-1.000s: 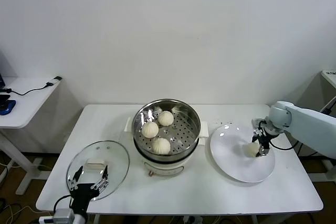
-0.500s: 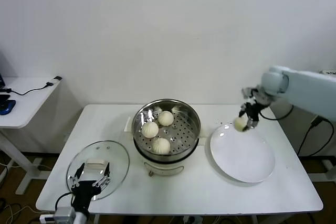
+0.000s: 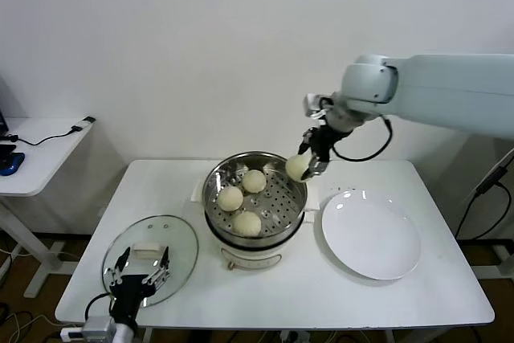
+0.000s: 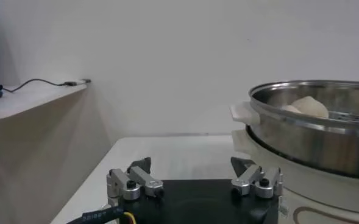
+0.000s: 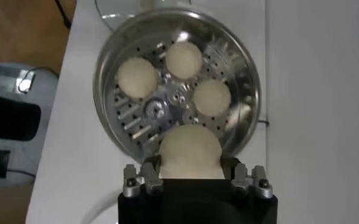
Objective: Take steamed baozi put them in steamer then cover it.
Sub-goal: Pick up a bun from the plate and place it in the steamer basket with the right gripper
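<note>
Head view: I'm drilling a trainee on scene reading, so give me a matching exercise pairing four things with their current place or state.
Things:
1. Plate
2. Lid
3. Right hand
4. Steamer

States:
A. holds three baozi
B. bare, on the robot's right of the steamer
C. carries a baozi above the steamer's rim
D. lies on the table by the open left hand

Pairs: 1-B, 2-D, 3-C, 4-A
</note>
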Tool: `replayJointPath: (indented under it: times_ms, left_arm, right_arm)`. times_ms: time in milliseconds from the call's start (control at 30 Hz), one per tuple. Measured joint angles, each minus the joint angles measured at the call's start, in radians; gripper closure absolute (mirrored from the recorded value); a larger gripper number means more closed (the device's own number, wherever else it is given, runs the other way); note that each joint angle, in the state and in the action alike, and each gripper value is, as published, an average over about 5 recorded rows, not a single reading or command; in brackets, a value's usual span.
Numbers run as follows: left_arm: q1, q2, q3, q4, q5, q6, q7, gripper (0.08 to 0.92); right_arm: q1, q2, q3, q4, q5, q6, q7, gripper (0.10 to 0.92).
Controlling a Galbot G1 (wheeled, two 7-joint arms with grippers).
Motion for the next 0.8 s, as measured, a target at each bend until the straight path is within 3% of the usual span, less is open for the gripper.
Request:
replayJointPath:
  times_ms: [800]
  left_arm:
    - [-0.008, 0.000, -0.005, 0.024, -0.003, 0.000, 0.003, 0.177]
  right_arm:
    - [-0.259, 0.126, 0.046, -0.096, -0.089, -0.103, 0.135, 0.371]
